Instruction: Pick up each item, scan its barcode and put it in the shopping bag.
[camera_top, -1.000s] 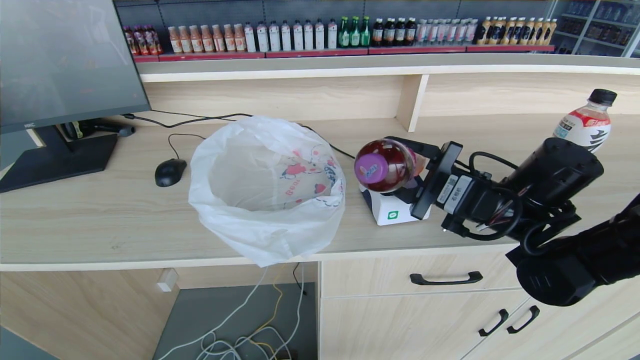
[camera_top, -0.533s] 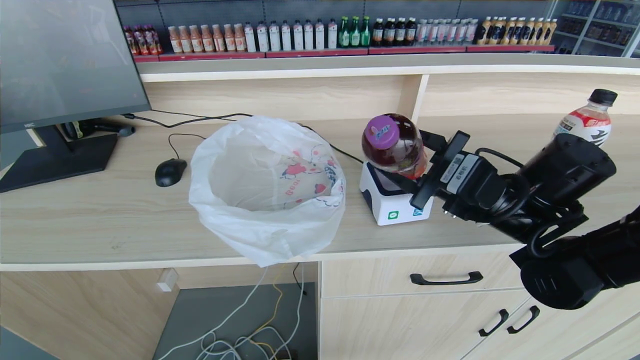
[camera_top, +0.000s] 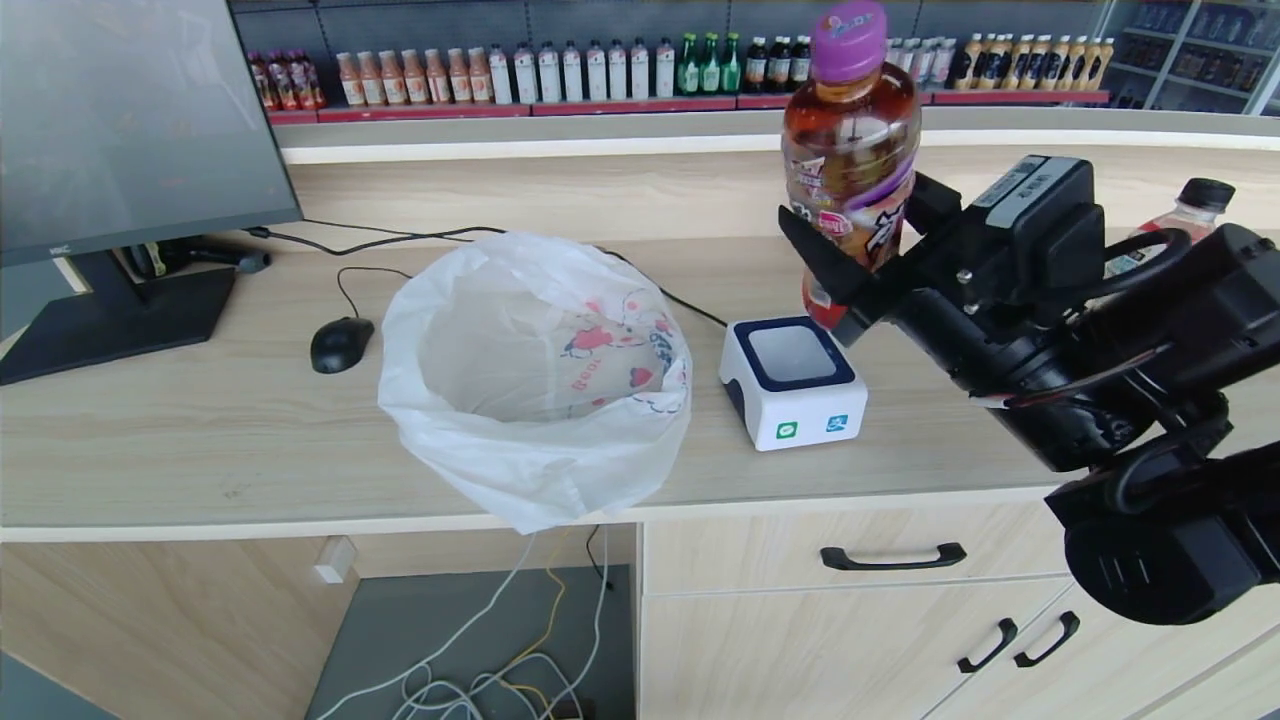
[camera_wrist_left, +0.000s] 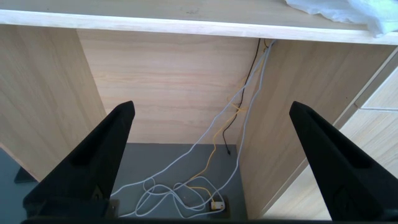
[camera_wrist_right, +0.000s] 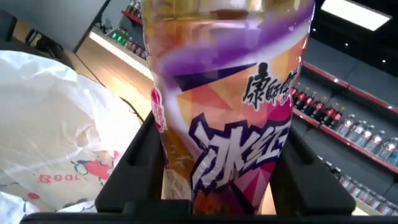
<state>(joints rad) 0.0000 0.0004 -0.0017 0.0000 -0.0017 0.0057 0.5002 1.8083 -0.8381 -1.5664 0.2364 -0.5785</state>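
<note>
The right tool (camera_top: 870, 240) pinches a purple-capped tea bottle (camera_top: 850, 140) by its lower half and holds it upright in the air, much higher than the white scanner (camera_top: 795, 385) on the wooden surface (camera_top: 200, 450). The open white shopping bag (camera_top: 535, 440) sits to the scanner's left, sagging over the front edge. The left tool (camera_wrist_left: 211, 109), spread and empty, is held higher than the surface. Likely risks: the tall bottle tips in so low a grip, or snags the floppy bag rim and drags the bag off.
</note>
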